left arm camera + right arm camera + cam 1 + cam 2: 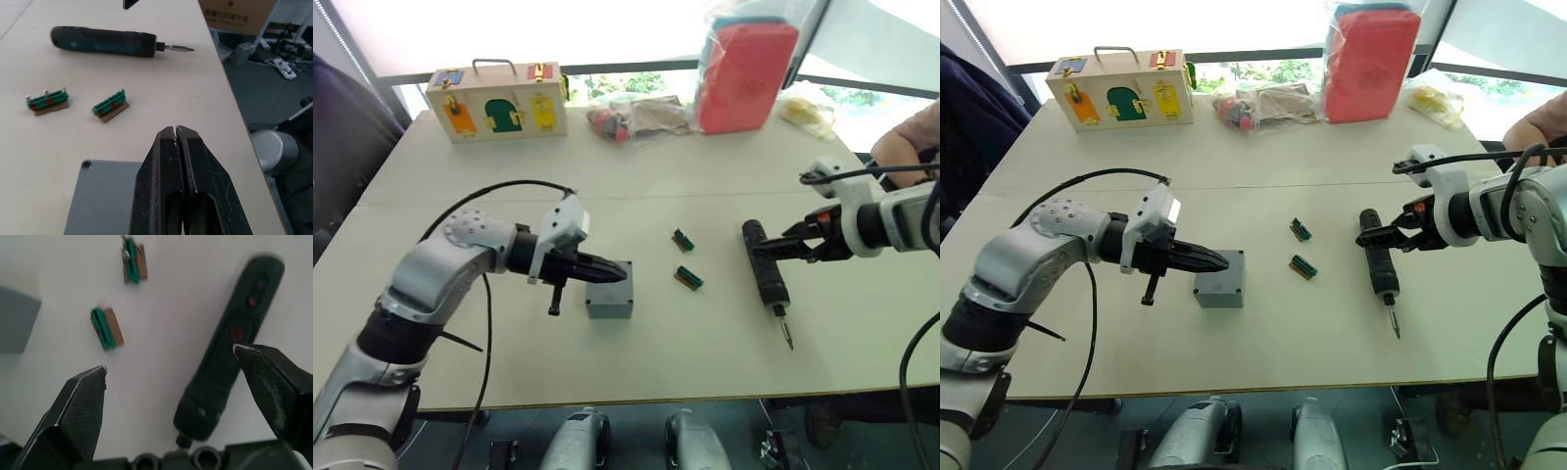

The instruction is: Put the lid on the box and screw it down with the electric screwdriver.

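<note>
The grey box (609, 302) stands on the table left of centre. The flat grey lid (105, 196), with a screw hole at its corner, lies on top of it. My left gripper (623, 272) is shut with nothing in it, its tips well above the lid. Over at the right, the black electric screwdriver (766, 274) lies flat with its bit (787, 333) toward the front edge. My right gripper (170, 361) is open well above the tool's rear half. The tool's body (230, 347) lies below the spread fingers.
Two small green blocks (682, 238) (688, 278) lie between box and screwdriver. A wooden case with coloured doors (497, 101), plastic bags (636, 116) and a red bag (747, 76) line the far edge. A person's arm (906, 137) rests at the far right.
</note>
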`<state>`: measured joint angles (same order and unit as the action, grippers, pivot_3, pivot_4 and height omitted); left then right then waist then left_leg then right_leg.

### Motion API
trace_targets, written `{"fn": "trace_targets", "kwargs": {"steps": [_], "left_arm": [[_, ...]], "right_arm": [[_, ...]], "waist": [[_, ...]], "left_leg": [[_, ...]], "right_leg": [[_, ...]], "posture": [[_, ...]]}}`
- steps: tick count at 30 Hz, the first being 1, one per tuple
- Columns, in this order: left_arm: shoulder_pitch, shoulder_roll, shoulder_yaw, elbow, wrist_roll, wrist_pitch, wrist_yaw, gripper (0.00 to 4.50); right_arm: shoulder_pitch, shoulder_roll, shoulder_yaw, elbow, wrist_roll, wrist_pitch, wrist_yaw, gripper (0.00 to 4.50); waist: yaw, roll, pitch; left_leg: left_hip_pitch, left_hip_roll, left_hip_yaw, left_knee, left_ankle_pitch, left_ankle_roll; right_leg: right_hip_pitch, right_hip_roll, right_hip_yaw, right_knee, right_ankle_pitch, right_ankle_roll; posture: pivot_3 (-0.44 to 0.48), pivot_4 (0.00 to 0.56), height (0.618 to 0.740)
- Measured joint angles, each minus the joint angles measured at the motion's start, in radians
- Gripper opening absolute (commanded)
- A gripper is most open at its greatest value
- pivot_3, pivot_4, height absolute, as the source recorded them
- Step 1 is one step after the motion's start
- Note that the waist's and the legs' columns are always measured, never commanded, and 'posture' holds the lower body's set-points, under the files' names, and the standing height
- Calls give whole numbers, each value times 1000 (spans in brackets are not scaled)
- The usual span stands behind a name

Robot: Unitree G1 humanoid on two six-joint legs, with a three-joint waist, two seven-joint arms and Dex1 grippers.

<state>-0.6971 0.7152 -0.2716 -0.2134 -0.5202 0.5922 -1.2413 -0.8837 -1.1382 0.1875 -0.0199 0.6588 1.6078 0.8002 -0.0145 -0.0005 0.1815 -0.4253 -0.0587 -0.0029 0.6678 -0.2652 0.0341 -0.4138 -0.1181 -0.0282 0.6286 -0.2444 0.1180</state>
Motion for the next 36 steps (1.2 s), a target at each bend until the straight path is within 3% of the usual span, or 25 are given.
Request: {"fn": "trace_targets", "kwargs": {"steps": [8,17,20,26,30,34,36], "left_arm": [[-17,-57,-18,42,52,-42,-14,0],[38,-75,17,-10,50,-1,64,0],[76,-72,30,-44,50,20,97,0],[139,-73,64,-100,42,57,167,0],[148,-69,89,-105,30,73,188,0],[155,-43,136,-102,17,80,197,0],[155,-31,165,-86,-4,88,191,0]], "right_arm": [[-88,-6,183,228,35,0,-12,4438],[-143,148,298,352,-37,-3,-45,4438],[-154,149,370,356,-99,-39,-22,3885],[-182,164,451,398,-193,-91,38,1834],[-184,201,429,431,-229,-83,36,1753],[-190,260,301,529,-253,-60,-14,1753],[-221,282,196,563,-262,-64,-58,1753]], "waist": [[2,1,0],[8,1,0],[5,1,0],[4,0,0],[3,-5,-3],[-1,-6,-4],[2,0,0]], "left_leg": [[-2,0,0,0,0,-1],[-3,0,0,0,3,-6],[-3,0,0,0,3,-5],[-2,0,-1,0,2,-4],[0,0,-2,1,3,-5],[1,0,-2,1,2,-4],[-3,-1,-1,0,4,-8]], "right_leg": [[-3,0,1,1,0,0],[-4,0,1,1,0,0],[-4,0,0,1,0,1],[-3,1,0,1,0,1],[0,1,0,1,0,0],[0,1,0,1,0,0],[-5,1,1,3,0,0]], "posture": [[0,150,740],[0,150,740],[0,150,740],[0,150,740],[0,150,740],[0,150,740],[0,150,740]]}}
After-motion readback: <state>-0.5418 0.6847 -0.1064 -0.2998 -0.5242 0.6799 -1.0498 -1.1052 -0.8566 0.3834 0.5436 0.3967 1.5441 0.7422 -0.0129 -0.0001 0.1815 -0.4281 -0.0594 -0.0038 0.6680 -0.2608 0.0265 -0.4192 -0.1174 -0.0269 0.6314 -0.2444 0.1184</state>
